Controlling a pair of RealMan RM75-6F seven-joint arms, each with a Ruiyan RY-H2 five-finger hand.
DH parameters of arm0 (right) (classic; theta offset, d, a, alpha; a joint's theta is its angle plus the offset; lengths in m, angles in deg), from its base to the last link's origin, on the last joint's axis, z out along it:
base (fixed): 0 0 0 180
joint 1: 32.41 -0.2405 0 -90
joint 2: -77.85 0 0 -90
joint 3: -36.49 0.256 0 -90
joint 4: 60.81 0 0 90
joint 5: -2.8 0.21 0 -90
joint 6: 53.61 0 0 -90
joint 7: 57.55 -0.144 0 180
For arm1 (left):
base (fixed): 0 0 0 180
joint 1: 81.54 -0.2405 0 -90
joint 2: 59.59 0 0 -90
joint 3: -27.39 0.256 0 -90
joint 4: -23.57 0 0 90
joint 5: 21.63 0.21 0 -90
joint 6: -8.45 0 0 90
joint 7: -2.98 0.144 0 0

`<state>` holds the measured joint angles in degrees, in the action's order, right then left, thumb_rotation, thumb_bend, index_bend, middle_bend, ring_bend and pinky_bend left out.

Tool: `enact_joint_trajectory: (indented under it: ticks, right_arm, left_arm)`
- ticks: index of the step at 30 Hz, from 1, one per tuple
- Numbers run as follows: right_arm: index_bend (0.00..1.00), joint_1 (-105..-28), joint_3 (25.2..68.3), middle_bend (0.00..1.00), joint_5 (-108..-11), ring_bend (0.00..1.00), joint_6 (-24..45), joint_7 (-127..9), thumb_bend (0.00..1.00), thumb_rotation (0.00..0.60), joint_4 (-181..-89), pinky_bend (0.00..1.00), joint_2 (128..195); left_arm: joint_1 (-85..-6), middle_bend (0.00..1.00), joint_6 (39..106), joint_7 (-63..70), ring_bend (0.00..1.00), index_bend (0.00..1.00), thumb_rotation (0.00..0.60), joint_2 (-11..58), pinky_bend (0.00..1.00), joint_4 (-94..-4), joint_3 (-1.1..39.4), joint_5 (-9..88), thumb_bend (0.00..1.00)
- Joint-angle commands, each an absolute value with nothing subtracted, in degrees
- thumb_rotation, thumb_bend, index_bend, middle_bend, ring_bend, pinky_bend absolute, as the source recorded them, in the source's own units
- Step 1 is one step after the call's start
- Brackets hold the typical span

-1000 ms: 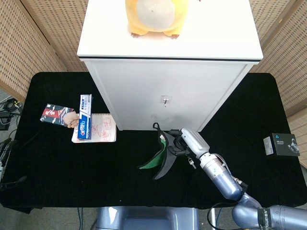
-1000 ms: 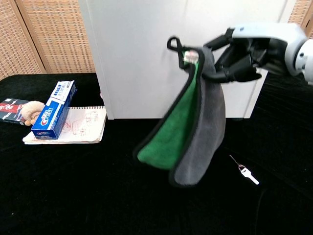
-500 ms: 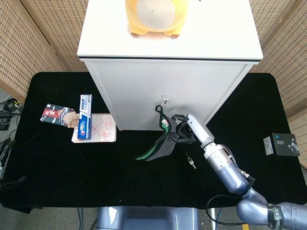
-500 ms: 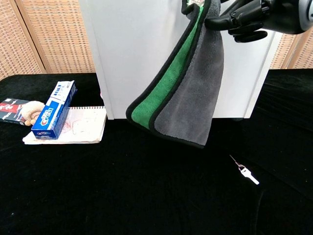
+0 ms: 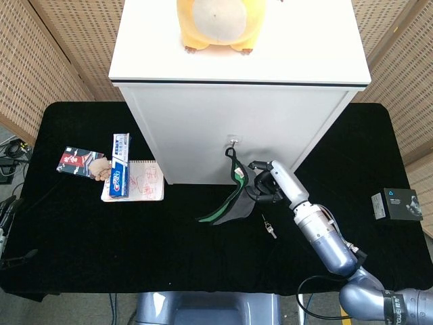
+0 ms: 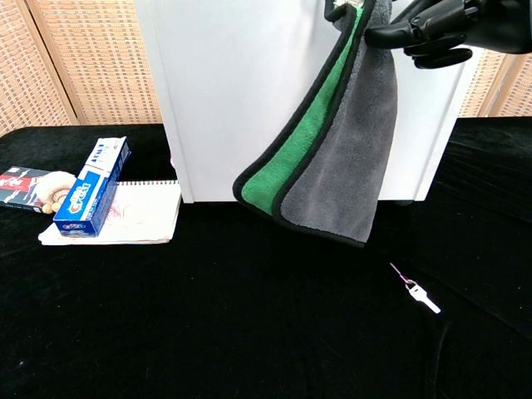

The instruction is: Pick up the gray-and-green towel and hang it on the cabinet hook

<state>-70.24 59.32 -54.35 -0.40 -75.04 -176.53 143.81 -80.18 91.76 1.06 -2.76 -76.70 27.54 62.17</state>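
Towel (image 6: 341, 141), held up at cabinet (image 5: 237, 128) front
Right robot hand (image 5: 267, 184) grips its top edge; loop just below hook (image 5: 233, 141).

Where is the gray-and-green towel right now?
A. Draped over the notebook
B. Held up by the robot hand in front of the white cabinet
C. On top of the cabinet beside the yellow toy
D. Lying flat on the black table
B: the right robot hand grips the towel near its top, and it dangles clear of the table before the cabinet.

The right arm was stretched forward and raised; the right hand (image 5: 266, 185) was held high, its dark fingers (image 6: 424, 32) curled closed in a grip.
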Motion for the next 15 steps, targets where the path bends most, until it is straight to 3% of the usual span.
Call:
enact_joint_trajectory:
  ticks: [1,15]
  right_arm:
    - [0.8,-70.0,59.3,1.0,-54.6,1.0,-0.4,-75.7,0.68,0.6,-176.3,1.0,143.6]
    - [0.8,-69.3,59.2,1.0,-56.0,1.0,-1.0,-78.1,0.68,0.6,-175.5,1.0,142.5]
  left_arm:
    - [-80.2,0.0,91.8,1.1,0.0,0.0,0.6,-2.8,0.0,-76.7,27.5,62.1,0.0]
    - [-80.2,0.0,91.8,1.6,0.0,0.0,0.6,-2.6,0.0,-76.7,27.5,62.1,0.0]
